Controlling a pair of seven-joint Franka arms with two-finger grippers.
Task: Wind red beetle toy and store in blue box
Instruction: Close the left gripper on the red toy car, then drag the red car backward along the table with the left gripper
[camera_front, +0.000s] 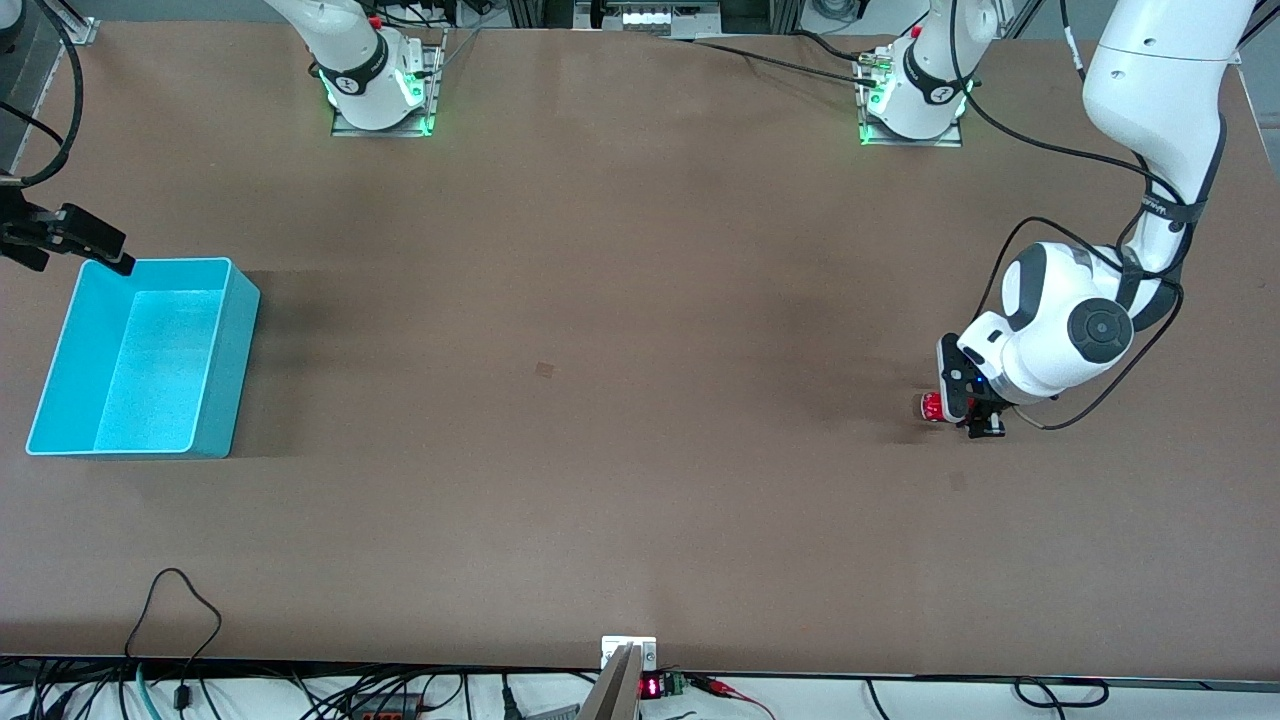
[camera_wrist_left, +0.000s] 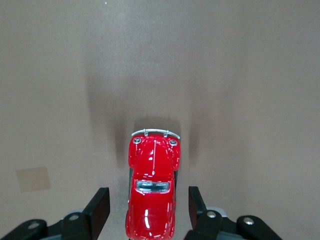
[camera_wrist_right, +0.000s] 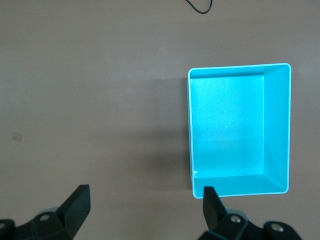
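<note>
Item 1: blue box (camera_front: 215, 365), empty, on the worktop at the right arm's end. My right hand (camera_front: 95, 245) hovers over its rim, fingers spread, waiting.

Item 2: red beetle toy (camera_wrist_left: 152, 200), on the worktop at the left arm's end, well apart from the box. My left hand (camera_wrist_left: 149, 210) straddles it, fingers spread, not yet gripping, I judge ready to wind.
</note>
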